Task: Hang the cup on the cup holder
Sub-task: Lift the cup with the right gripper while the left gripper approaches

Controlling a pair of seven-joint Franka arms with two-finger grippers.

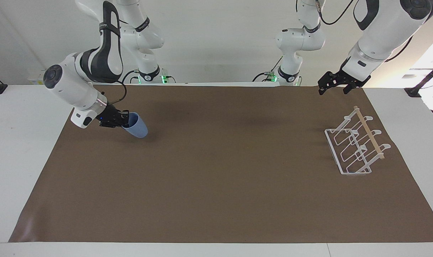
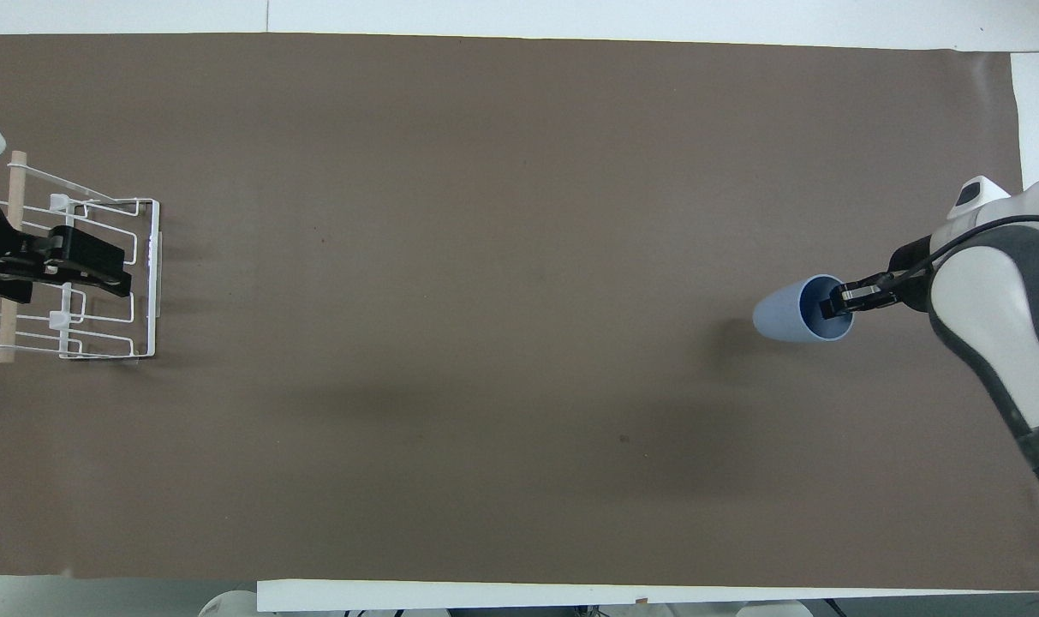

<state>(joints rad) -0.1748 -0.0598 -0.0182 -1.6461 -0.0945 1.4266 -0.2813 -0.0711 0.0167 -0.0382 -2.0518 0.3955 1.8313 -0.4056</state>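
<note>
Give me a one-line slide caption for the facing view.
Right claw lifts the tilted light-blue cup by its rim; left claw hangs above the white wire cup holder.

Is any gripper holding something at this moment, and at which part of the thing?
The right gripper holds the cup by its rim, one finger inside the mouth. The left gripper holds nothing.
</note>
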